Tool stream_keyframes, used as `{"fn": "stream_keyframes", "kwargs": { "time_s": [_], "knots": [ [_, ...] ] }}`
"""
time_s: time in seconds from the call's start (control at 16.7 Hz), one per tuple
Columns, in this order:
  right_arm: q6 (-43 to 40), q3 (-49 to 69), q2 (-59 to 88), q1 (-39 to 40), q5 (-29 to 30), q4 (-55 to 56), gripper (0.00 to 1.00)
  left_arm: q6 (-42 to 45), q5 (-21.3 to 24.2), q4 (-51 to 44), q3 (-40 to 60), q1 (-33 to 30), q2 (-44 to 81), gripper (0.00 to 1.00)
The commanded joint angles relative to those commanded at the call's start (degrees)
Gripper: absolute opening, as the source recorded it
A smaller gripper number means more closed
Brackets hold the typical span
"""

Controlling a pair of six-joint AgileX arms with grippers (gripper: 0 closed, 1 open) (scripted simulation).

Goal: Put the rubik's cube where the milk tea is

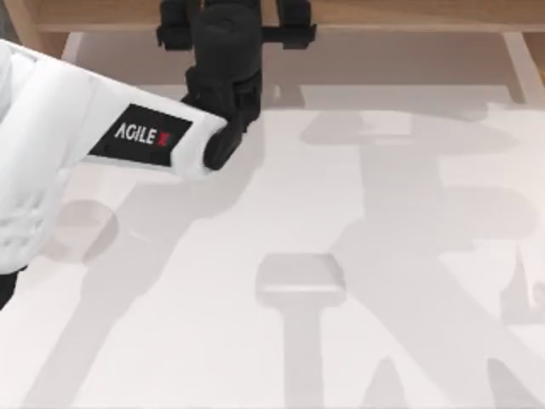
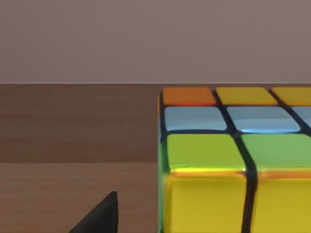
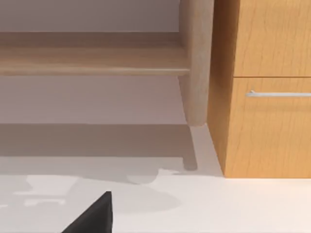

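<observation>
My left arm [image 1: 102,145] reached from the top view's left toward the far edge of the table [image 1: 383,341], its black wrist and jaws hanging over the wooden ledge [image 1: 409,17] at the back. In the left wrist view the rubik's cube [image 2: 233,160] sat very close, with yellow, green, pale blue and orange stickers showing, and a wooden surface behind it. 1 dark fingertip [image 2: 99,216] lay beside the cube and apart from it, so the cube lay off to 1 side of my jaws, not between them. I could not tell how wide those jaws stood. A cube has no long axis, so I judged any flat pair of faces would serve. My left arm was clearly the nearer. I could not see the milk tea.
</observation>
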Motion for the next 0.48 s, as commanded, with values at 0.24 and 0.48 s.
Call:
{"fn": "stream_keyframes", "kwargs": {
  "time_s": [0.24, 0.48],
  "knots": [
    [0.0, 0.0, 0.0, 0.0, 0.0, 0.0, 1.0, 0.0, 0.0, 0.0, 0.0, 0.0, 0.0, 0.55],
    [0.0, 0.0, 0.0, 0.0, 0.0, 0.0, 1.0, 0.0, 0.0, 0.0, 0.0, 0.0, 0.0, 0.25]
  ]
}}
